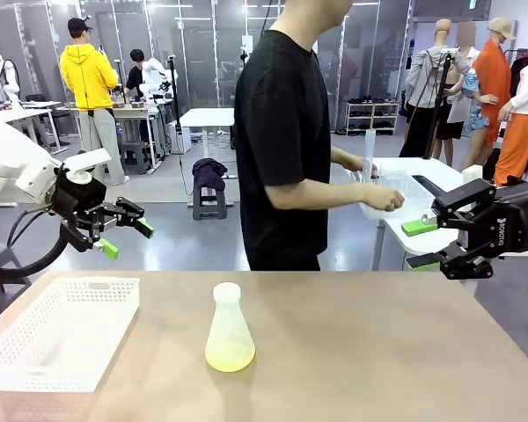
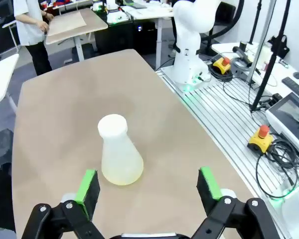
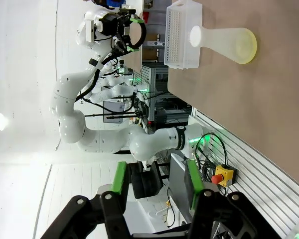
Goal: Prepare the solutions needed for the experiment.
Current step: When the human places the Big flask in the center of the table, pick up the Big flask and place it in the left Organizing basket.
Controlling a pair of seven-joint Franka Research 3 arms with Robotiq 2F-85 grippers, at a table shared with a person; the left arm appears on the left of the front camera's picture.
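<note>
A frosted conical flask [image 1: 229, 327] with a white cap stands upright at the table's middle. The pale yellow-green solution [image 1: 230, 355] fills its wide base. My left gripper [image 1: 128, 239] hovers open above the table's far left edge, well away from the flask. The left wrist view has the flask [image 2: 120, 157] ahead of the wide-open left gripper [image 2: 148, 185]. My right gripper [image 1: 421, 245] hangs off the far right, its jaws apart with nothing between them. The right wrist view shows the right gripper [image 3: 157, 184] and, sideways and far off, the flask [image 3: 224, 42].
A white perforated basket [image 1: 35, 352] sits on the table's left front. A person in a black T-shirt [image 1: 282, 132] stands at the far side, turned to a side table [image 1: 422, 171], with both hands on clear containers [image 1: 389, 192].
</note>
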